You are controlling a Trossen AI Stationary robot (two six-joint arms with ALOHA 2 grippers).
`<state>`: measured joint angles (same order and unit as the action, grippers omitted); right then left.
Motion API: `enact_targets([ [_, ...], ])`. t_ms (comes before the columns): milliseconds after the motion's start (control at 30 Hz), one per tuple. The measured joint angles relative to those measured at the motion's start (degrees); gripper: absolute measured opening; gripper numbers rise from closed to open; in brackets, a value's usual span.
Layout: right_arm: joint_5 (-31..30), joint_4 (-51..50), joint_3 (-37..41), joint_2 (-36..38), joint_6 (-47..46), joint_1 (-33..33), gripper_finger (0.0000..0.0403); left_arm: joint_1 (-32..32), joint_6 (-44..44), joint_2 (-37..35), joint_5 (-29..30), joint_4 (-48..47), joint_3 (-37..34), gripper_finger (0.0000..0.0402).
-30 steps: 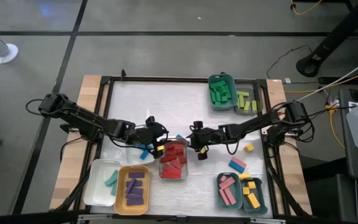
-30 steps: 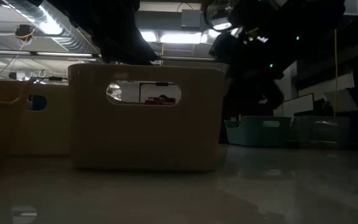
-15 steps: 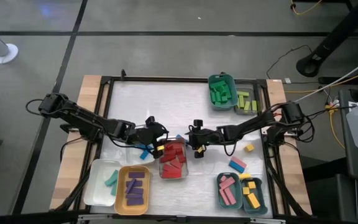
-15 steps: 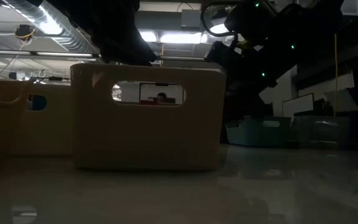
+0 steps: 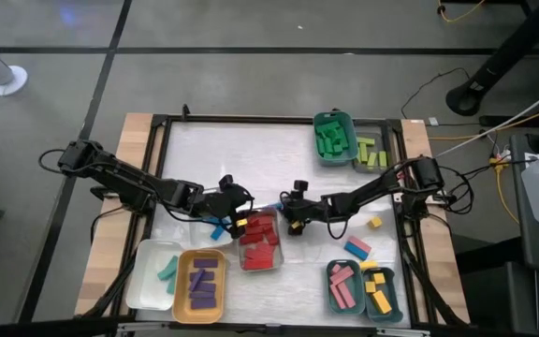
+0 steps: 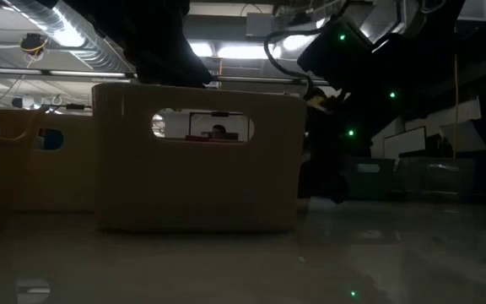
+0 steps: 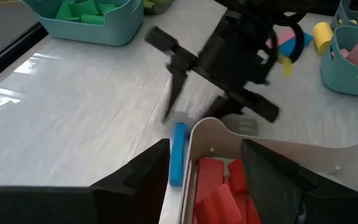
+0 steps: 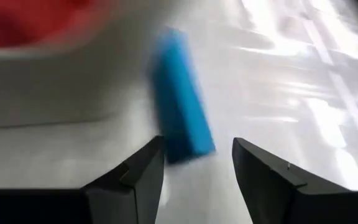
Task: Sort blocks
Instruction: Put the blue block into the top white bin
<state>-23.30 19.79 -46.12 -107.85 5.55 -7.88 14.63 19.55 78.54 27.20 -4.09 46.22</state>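
Most blocks are already sorted. Red blocks [image 5: 261, 239] fill the white tray [image 7: 278, 146] at table centre; purple blocks [image 5: 201, 284] lie in the orange tray [image 5: 182, 281]; green blocks [image 5: 333, 139] and lime blocks [image 5: 371, 153] sit in the far trays; pink blocks [image 5: 343, 285] and yellow blocks [image 5: 378, 292] sit in the near right trays.

Still loose on the table: a blue block [image 8: 180, 118] lying just beside the white tray's wall, a yellow block [image 5: 374, 222], and a pink-and-blue pair [image 5: 357, 247] near the right edge.

My right gripper [image 8: 194, 155] is low over the table, fingers spread, with the blue block directly ahead between them; nothing is pinched yet. My left gripper [image 7: 204, 165] straddles the corner of the white tray, fingers spread, empty.

The blocks are plain rectangular bars with flat, matte faces and sharp edges. The trays are smooth moulded plastic with rounded corners. The table surface is glossy white and reflective.
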Motion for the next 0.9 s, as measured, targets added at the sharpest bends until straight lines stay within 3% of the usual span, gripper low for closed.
enact_targets([
  [133, -4.48, -0.39, 0.03, 0.00, 0.28, 0.55, 0.0188, 0.00, 0.00, 0.00, 0.00, 0.00, 0.00, 0.0184],
  [333, 7.90, 0.11, 0.01, 0.11, 0.54, 3.38, 0.0188, 0.00, 0.00, 0.00, 0.00, 0.01, 0.00, 0.0184],
  [500, 11.66, 0.58, 0.01, 0.13, 0.62, 6.13, 0.0188, 0.00, -0.01, 0.00, 0.00, 0.01, 0.00, 0.0184],
  [700, 22.15, 1.60, 0.01, 0.11, 0.67, 9.66, 0.0188, 0.00, 0.00, 0.00, 0.00, 0.00, 0.00, 0.0184],
  [900, 23.88, 3.43, 0.01, -0.52, 0.88, 10.67, 0.0163, 0.00, 0.00, 0.00, 0.00, 0.01, 0.00, 0.0184],
])
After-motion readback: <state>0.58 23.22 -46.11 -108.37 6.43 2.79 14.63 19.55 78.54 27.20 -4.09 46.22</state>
